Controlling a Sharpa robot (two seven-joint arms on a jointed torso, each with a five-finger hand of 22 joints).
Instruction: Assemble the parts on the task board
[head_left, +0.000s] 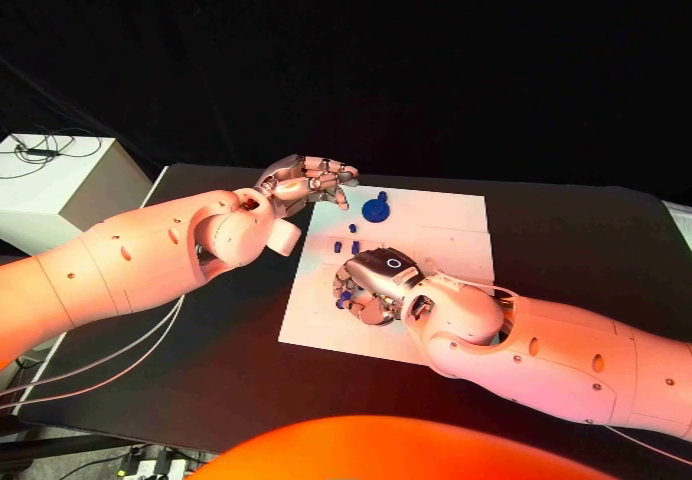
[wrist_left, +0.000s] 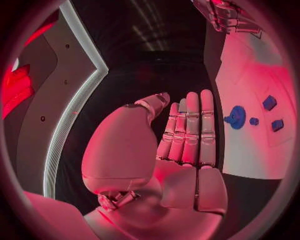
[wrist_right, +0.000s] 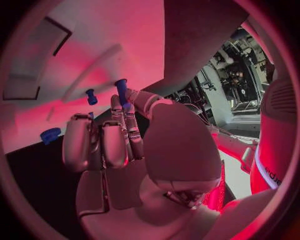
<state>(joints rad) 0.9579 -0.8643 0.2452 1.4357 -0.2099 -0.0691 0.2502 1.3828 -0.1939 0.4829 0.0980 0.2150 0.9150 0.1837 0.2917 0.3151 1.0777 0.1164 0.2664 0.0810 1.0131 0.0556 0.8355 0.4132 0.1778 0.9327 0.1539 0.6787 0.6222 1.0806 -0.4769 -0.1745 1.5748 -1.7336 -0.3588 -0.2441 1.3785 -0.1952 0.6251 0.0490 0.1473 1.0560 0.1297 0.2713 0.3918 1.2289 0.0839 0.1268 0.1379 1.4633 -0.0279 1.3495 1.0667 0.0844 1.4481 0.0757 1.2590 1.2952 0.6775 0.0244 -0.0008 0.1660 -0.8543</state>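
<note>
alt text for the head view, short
Two white robot arms reach over a white task board on a black table: the right hand is held above the board among small blue parts, while the left hand hovers at its far left corner, beside a round blue part.

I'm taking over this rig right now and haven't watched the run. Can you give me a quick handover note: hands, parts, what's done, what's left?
Left hand: holds nothing, fingers fairly straight, at the board's far left corner.
Right hand: low over the board's near left part, fingers curled; a blue peg is gripped at its fingertips.
Parts: a round blue piece lies near the far edge; small blue pieces sit mid-board, others beside the right hand.
Done: cannot judge what is seated.
Left: loose pieces still need assembling.
</note>
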